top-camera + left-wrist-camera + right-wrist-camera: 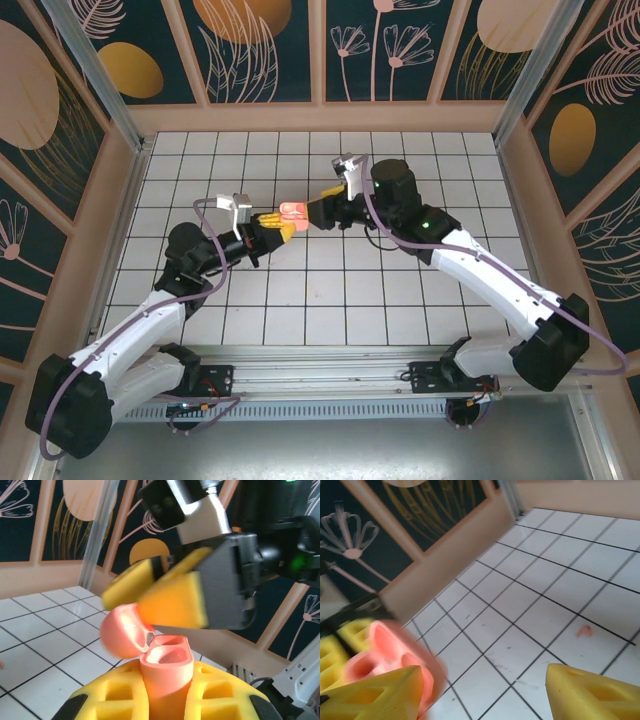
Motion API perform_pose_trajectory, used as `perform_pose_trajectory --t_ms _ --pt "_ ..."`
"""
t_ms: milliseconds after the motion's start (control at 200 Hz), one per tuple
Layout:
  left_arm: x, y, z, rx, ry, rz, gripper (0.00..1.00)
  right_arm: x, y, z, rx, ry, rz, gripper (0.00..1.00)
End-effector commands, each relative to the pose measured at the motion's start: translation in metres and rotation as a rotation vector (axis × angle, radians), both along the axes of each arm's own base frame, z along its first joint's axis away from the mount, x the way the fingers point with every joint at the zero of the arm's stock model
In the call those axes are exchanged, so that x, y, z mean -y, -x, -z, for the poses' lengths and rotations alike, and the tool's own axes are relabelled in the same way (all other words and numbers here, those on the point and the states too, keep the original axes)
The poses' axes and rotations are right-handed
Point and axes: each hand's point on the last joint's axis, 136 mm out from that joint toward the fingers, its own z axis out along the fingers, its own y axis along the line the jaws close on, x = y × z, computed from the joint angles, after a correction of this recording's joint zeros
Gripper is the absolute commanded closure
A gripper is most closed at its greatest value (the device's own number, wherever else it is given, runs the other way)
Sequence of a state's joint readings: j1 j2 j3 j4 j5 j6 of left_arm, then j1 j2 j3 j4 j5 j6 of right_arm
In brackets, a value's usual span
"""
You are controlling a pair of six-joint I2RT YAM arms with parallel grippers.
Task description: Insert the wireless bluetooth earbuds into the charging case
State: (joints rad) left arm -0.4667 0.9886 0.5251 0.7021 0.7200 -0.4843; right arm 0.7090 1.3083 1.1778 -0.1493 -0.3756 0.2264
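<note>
Pink case (167,672) — left claw (275,228) clamped, right (485,690) parted

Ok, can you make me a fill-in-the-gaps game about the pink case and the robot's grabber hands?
1. The left gripper is shut on the salmon-pink charging case, whose lid is flipped ____.
2. The right gripper has its jaws apart, and its foam pads are coloured ____.
3. The small earbud lying on the white tiles is coloured ____.

Missing words: open, yellow, pink.
</note>
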Motion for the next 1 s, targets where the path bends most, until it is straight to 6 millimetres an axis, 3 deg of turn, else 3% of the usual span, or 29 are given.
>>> perform_pose_trajectory --t_ms 0,175,505,701,826,996 --pt "0.001 0.014 -0.016 0.072 0.041 0.053 1.0 0.007 -0.014 0.0 -0.021 0.011 0.077 0.34" --pt "0.0 0.011 -0.013 0.065 0.036 0.033 1.0 0.009 -0.017 0.001 -0.036 0.012 0.089 0.34" --pt "-0.015 -0.006 0.0 0.053 -0.01 -0.132 1.0 0.019 -0.012 -0.02 -0.05 0.034 0.102 0.35" --pt "-0.02 -0.009 0.002 0.057 -0.011 -0.174 1.0 0.035 -0.025 -0.021 -0.067 0.065 0.172 0.34" --pt "-0.023 -0.01 0.004 0.057 -0.015 -0.192 1.0 0.062 -0.057 0.008 -0.137 0.121 0.311 0.35" --pt "-0.022 -0.011 0.009 0.049 -0.019 -0.19 1.0 0.103 -0.115 0.088 -0.313 0.28 0.508 0.37"
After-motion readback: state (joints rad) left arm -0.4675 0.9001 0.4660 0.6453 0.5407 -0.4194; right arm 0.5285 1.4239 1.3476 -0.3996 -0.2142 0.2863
